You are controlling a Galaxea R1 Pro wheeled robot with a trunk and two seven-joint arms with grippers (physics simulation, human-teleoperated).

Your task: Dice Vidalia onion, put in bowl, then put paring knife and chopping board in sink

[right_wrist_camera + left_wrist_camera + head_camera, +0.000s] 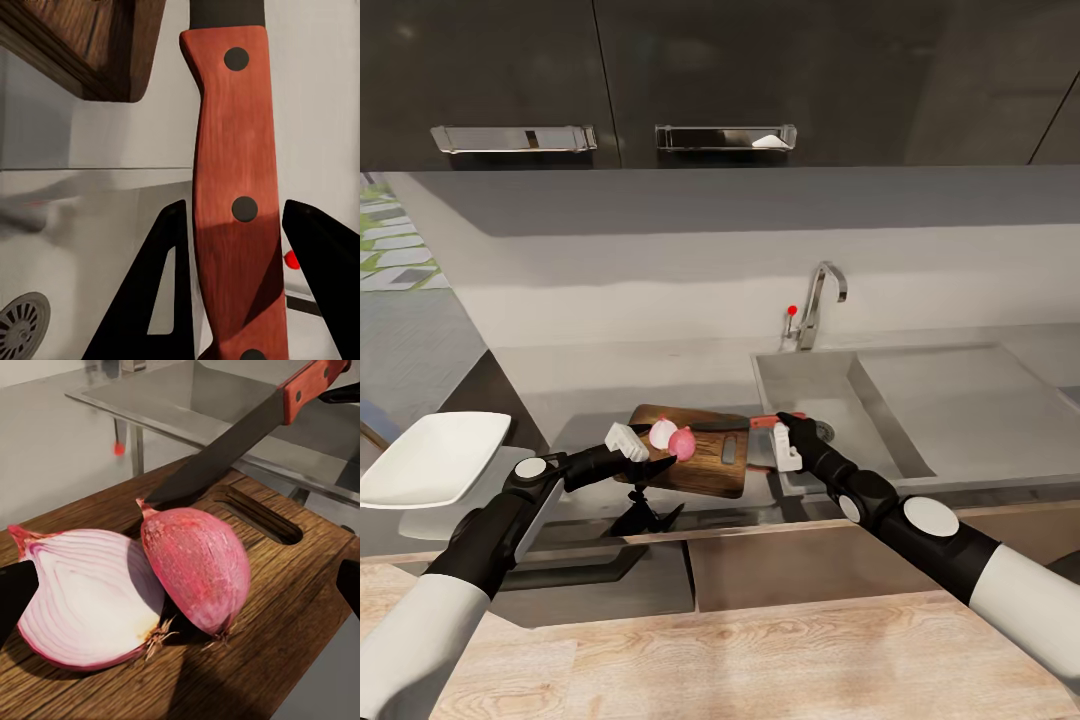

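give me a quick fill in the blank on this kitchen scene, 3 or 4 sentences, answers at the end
1. The onion lies on the chopping board cut into ____ pieces.
2. The paring knife is held by its ____ handle in the right gripper.
3. The white bowl sits at the robot's far ____.
4. The knob beside the faucet is ____.

Missing words: two; reddish; left; red

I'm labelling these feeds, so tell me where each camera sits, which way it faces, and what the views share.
Head view: high on the robot, looking down over both arms at the countertop and sink.
Left wrist view: low over the chopping board, facing the halved onion.
Right wrist view: along dark fingers flanking the paring knife handle.
Shared: knife and board appear in all three.
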